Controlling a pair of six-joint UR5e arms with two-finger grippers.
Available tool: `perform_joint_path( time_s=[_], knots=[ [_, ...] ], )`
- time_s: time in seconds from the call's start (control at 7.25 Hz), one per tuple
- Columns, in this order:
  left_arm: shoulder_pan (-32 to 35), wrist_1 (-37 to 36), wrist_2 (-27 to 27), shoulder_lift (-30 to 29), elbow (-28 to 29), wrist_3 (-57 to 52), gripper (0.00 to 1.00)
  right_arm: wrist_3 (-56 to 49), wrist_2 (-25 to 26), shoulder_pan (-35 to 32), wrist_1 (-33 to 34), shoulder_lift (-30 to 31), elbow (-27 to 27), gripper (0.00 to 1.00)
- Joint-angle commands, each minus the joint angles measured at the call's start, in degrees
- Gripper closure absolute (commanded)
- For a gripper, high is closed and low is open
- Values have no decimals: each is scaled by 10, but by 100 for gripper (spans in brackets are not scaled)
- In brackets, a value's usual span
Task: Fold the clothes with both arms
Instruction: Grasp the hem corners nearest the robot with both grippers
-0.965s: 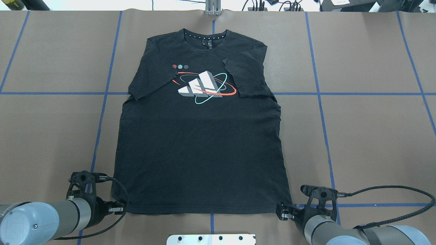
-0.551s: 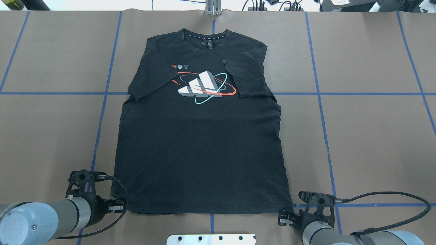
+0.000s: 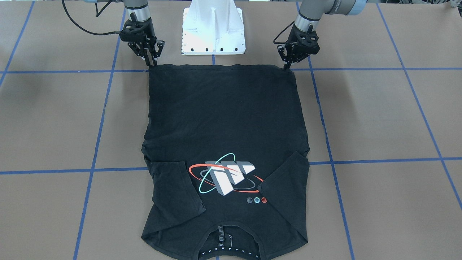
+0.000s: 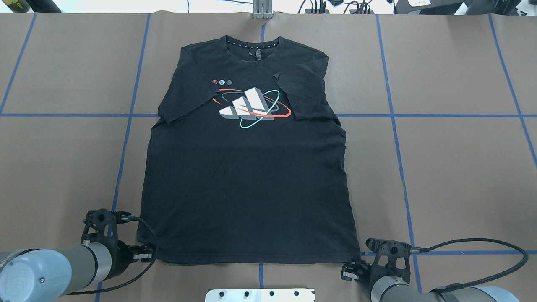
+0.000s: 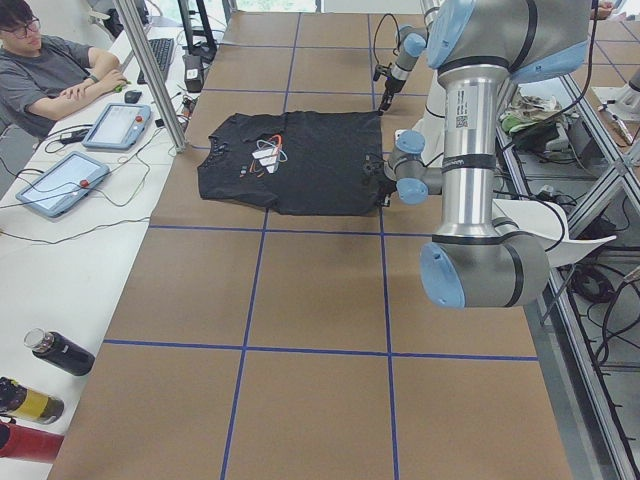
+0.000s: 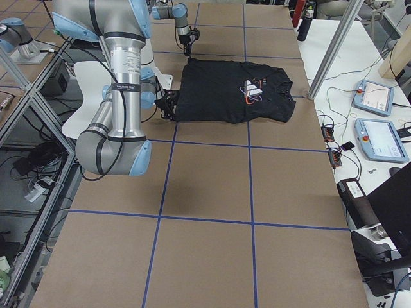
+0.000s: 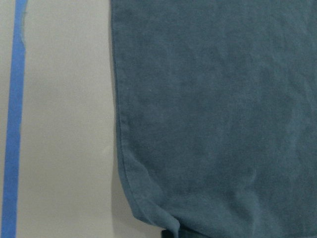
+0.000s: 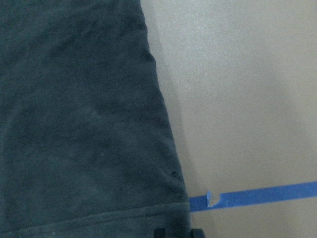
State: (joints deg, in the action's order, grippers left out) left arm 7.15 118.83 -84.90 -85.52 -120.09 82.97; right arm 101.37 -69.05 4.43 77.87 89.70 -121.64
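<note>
Black T-shirt (image 4: pixel 247 188), red-teal-white logo (image 4: pixel 251 107)

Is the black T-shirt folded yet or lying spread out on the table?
Mostly spread. The T-shirt lies flat at full length, logo up; only both sleeves are folded in over the chest.

T-shirt (image 4: pixel 247 188) flat on table (image 4: pixel 461 167), centred. Collar (image 4: pixel 251 44) at far edge, hem toward robot. Both sleeves lie inward on chest, flanking logo (image 4: pixel 251 108); three dots (image 4: pixel 222 82) just beyond logo, toward robot's left. Left gripper (image 4: pixel 147 253) at hem's left corner, right gripper (image 4: pixel 345 270) just beside right corner. Pedestal (image 4: pixel 260 294) near hem, between grippers.
</note>
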Motion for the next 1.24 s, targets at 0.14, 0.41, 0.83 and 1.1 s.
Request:
perform_joint_path(
  time_s=[0.14, 0.41, 0.83, 1.1],
  knots=[
    [1, -1, -1, 2, -9, 0, 100, -3, -1, -2, 0, 1, 0, 90],
    [1, -1, -1, 2, -11, 0, 100, -3, -1, -5, 1, 1, 0, 93],
    [2, -2, -5, 0, -16, -2, 100, -7, -7, -31, 1, -1, -8, 100],
    [13, -7, -22, 10, -60, -50, 100, -23, -44, -80, 6, 1, -50, 100]
  ],
)
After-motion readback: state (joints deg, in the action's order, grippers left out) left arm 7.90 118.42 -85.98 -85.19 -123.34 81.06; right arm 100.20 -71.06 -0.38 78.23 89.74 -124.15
